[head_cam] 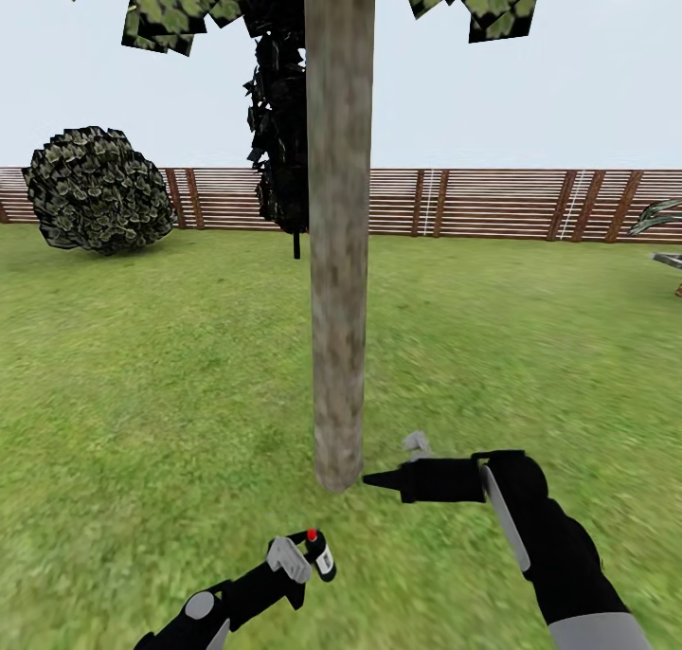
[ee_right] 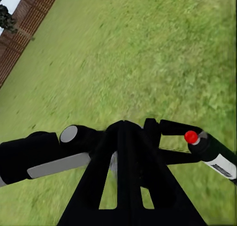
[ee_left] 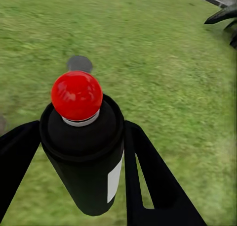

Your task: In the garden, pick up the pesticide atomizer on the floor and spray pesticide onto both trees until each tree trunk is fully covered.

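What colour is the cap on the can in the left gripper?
Bright red, on a black can with a white label; clearest in the left wrist view.

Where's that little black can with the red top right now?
The black can sits in the left gripper, low in the head view, just short of the tree trunk.

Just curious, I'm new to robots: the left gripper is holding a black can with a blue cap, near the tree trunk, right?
Not quite: the cap is red, not blue, as the left wrist view shows. The left gripper does hold the black can, near the tree trunk.
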Robot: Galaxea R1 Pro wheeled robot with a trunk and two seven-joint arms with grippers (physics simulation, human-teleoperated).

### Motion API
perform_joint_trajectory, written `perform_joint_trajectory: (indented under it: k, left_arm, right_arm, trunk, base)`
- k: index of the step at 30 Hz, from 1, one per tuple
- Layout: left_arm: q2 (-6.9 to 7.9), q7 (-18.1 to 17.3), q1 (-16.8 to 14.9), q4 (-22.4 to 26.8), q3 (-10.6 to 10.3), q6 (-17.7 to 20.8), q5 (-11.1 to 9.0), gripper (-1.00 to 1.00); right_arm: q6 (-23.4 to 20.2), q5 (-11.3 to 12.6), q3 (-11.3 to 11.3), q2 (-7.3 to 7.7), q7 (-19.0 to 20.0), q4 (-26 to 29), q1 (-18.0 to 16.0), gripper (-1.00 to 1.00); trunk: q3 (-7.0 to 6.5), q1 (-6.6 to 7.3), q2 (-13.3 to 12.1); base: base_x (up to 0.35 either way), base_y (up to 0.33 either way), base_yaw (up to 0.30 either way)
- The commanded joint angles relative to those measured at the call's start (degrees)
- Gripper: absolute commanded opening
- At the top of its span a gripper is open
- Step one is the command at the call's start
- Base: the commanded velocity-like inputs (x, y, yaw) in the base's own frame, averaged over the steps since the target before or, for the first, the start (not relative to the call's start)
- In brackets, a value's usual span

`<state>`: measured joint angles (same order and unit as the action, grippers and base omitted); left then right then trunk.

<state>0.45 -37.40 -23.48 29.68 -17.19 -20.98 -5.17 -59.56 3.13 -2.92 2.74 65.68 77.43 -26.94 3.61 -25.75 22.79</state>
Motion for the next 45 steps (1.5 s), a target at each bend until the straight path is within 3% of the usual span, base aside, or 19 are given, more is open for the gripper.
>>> perform_joint_trajectory:
  k: [1,9,18,41,45]
  left_arm:
    - [0.05,-0.17,-0.07,-0.02,-0.29,-0.12,-0.56,-1.0]
    - [0.14,-2.17,0.34,0.63,-0.23,-0.12,-0.55,-1.0]
    - [0.2,-2.5,0.37,0.88,-0.22,-0.12,-0.56,-1.0]
    - [0.12,-2.42,0.37,0.83,-0.22,-0.12,-0.61,-1.0]
    - [0.09,-2.39,0.37,0.82,-0.22,-0.12,-0.6,-1.0]
  right_arm:
    - [-0.44,0.34,-0.07,-0.12,-0.6,-0.1,-0.06,-1.0]
    - [-0.44,0.34,-0.07,-0.84,-6.0,-1.4,-0.1,-1.0]
    - [-0.44,0.28,-0.07,-2.93,-12.06,-3.74,-0.21,-1.0]
    - [-0.44,0.38,-1.43,-5.36,-17.56,-6.9,-0.22,-1.0]
    - [-0.44,0.31,-1.72,-6.73,-18.59,-8.3,-0.22,-1.0]
  trunk:
    - [0.13,-0.04,0.13]
    - [0.13,-0.04,0.13]
    - [0.13,-0.04,0.13]
    - [0.13,-0.04,0.13]
    - [0.13,-0.04,0.13]
  base:
    - [0.0,0.0,0.0]
    - [0.0,0.0,0.0]
    - [0.0,0.0,0.0]
    - [0.0,0.0,0.0]
    - [0.0,0.0,0.0]
